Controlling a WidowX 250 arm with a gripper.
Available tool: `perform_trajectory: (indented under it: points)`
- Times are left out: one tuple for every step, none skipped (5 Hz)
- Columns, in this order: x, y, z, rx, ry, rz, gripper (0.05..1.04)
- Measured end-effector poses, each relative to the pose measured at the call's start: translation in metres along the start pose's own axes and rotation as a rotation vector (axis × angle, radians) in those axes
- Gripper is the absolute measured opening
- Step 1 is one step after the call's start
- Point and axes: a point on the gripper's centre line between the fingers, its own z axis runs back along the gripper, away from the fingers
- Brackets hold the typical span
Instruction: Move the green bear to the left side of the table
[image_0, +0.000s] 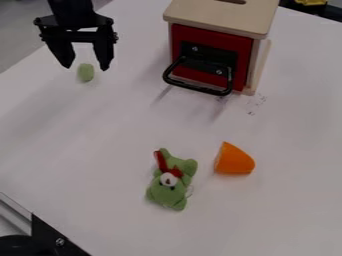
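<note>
- Can see one green bear (170, 182), plush and soft-looking, lying below the middle of the frame on the table (107, 165), with rounded limbs, a pale muzzle and a red ribbon (161, 161); head toward the bottom of the frame.
- Can see one black gripper (87, 67) at the upper left, hard and angular, with two tapered fingers standing wide apart.
- Can count one small light-green piece (85, 72), a smooth oval, near the fingertips; cannot tell whether touching them.
- Can count one orange piece (235, 161), smooth, rounded at one end and flat at the other, just beside the bear, toward the right of the frame.
- Can find one boxy toy (220, 17) at the top centre, with a flat pale wooden top, one slot, one red front panel (184, 42) and one looped black handle (200, 90).
- Can make out a smooth whitish tabletop, with small dark specks (254, 104) right of the handle.
- Can see one silvery rail (15, 209) and one black bracket (52, 241) at the lower left.
</note>
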Motion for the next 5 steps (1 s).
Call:
perform_trajectory:
  points:
    - [-0.029,-0.015,0.02,-0.019,-0.026,-0.099,1.0]
    - [-0.063,-0.031,0.028,-0.052,-0.032,-0.206,0.999]
    - [-0.089,-0.048,0.023,-0.098,-0.001,-0.319,1.0]
    - [-0.114,-0.064,0.013,-0.113,0.012,-0.435,1.0]
    - [-0.13,-0.081,-0.002,-0.099,0.028,-0.548,0.999]
